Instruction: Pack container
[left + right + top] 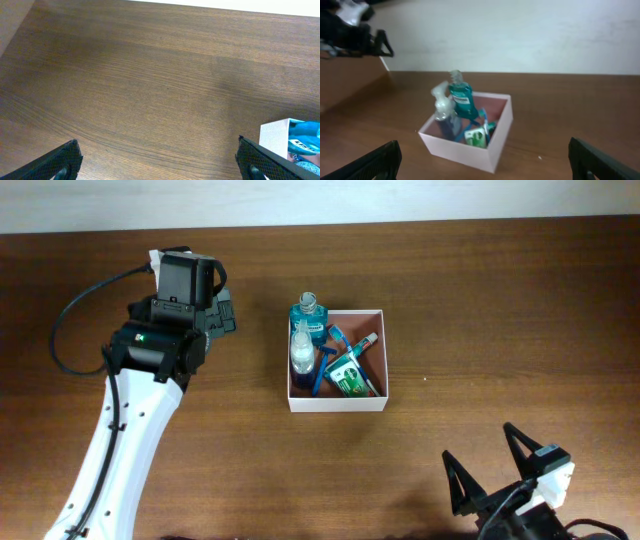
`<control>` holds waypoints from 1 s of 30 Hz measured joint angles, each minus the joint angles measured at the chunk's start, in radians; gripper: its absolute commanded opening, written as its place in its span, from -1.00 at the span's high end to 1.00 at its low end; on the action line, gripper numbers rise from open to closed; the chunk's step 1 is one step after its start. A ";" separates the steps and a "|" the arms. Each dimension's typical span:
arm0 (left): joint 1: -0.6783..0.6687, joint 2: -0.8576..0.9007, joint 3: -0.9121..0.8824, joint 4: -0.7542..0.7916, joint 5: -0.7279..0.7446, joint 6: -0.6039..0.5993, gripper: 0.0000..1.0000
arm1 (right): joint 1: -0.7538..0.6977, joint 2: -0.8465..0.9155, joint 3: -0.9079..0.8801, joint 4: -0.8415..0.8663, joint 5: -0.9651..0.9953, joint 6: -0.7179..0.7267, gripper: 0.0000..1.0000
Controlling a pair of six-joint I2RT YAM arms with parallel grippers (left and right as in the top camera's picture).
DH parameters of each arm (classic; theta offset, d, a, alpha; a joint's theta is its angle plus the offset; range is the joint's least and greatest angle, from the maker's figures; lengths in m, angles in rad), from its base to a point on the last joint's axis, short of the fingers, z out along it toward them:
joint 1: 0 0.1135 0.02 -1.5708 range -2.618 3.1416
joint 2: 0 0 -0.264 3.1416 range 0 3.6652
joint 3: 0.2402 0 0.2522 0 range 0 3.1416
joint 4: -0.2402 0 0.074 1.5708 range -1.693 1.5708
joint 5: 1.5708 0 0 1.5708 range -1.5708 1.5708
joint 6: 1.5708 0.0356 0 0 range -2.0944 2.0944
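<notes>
Right gripper [479, 443] sits at the near edge of the table [500, 300], its black fingers [375, 162] spread wide with nothing between them. It points toward the container [337, 406], which lies farther in, near the middle of the table and a little to its left.

That container is a shallow square box with white walls and a reddish inside, standing flat on the wood. Along its left side a clear spray bottle [301, 350] stands just in front of a teal mouthwash bottle [309, 315], which fills the far left corner. A blue toothbrush [335, 345] lies slanted across the middle, and a green toothpaste pack [350, 375] rests toward the near right corner.

Farther back and well to the left, level with the box's far wall, the left gripper [157, 142] hangs over bare wood. Its jaws are also wide apart and hold nothing. From its wrist view only a white corner of the box and a bit of the teal bottle show, at the right edge.
</notes>
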 measured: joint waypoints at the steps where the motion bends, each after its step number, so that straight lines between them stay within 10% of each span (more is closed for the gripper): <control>1: 0.000 0.000 0.000 0.000 0.000 0.000 -0.99 | 0.000 0.000 -0.001 0.022 -0.005 0.000 -0.97; 23: 0.000 0.000 0.000 0.000 0.000 0.000 -0.99 | -0.056 -0.001 -0.503 0.888 0.111 -0.001 -0.97; 30: 0.000 0.000 0.000 0.000 0.000 0.000 -0.99 | -0.153 -0.015 -0.598 0.917 0.114 -0.032 -0.97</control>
